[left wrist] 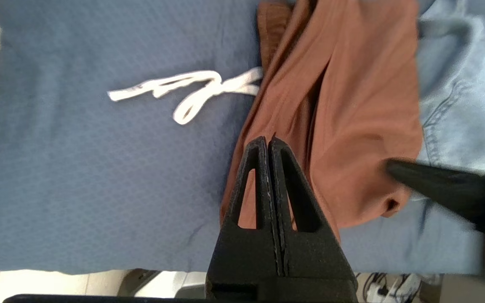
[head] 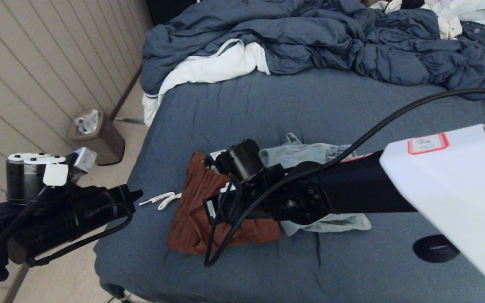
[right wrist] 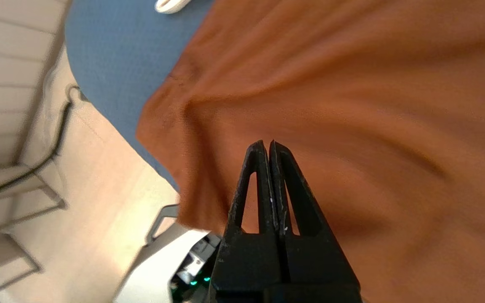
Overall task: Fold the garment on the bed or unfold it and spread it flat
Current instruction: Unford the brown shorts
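Observation:
A crumpled rust-brown garment [head: 194, 219] lies on the bed's slate-blue sheet [head: 267, 109] near its front left edge, with a white drawstring [head: 160, 200] trailing off to its left. A light blue denim garment [head: 305, 153] lies bunched against its right side. My right arm [head: 335, 193] reaches across from the right. Its gripper [right wrist: 266, 143] hovers shut just above the brown fabric [right wrist: 352, 105], with nothing between its fingers. My left gripper [left wrist: 267, 141] is also shut and empty, beside the bed's left edge, its tips over the blue sheet, short of the brown garment.
A rumpled dark blue duvet [head: 331, 38] with white lining [head: 209, 67] fills the far half of the bed. White clothes [head: 449, 17] lie at the far right. A brown waste bin [head: 97, 139] stands on the floor by the panelled wall.

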Tool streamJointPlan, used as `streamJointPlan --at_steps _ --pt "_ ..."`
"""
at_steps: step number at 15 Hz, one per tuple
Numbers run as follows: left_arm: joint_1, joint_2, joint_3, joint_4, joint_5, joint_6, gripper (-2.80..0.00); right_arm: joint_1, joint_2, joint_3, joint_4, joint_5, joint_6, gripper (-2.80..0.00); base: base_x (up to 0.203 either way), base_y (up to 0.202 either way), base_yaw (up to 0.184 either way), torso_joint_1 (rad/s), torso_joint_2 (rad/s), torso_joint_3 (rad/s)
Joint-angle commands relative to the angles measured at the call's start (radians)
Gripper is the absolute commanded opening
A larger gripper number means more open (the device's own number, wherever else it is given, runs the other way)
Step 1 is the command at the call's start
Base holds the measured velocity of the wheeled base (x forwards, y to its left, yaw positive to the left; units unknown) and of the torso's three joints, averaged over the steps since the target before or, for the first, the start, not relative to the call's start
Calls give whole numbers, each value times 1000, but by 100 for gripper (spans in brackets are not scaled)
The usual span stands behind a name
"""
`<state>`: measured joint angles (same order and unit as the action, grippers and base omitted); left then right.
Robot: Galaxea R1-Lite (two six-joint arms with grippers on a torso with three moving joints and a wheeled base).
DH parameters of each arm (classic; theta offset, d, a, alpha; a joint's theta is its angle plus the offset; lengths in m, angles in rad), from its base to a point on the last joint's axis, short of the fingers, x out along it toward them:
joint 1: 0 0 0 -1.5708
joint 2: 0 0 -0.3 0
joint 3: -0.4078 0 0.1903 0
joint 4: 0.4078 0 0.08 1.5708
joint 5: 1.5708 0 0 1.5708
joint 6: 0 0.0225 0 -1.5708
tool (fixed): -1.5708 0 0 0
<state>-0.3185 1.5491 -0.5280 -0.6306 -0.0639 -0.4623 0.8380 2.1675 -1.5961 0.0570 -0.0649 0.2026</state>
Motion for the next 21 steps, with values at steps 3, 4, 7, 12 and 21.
streamJointPlan --at_steps 3,4,7,12,21 --pt "1 3 6 -4 -4 -3 -280 34 97 -79 -11 -15 -5 0 0 0 0 0 0 0" --pt "1 7 6 -4 -5 -3 -280 39 122 -100 -14 -48 -15 0 0 0 0 0 0 0" --pt "1 8 11 -4 -4 -2 -280 65 147 -104 -17 -88 -32 0 0 0 0 0 0 0" --pt "1 15 16 -4 -4 -2 -280 73 172 -104 -54 -141 -49 0 0 0 0 0 0 0" --pt "-1 31 17 -6 -7 -5 -280 69 195 -110 -65 -167 -77 -280 0 0 0 0 0 0"
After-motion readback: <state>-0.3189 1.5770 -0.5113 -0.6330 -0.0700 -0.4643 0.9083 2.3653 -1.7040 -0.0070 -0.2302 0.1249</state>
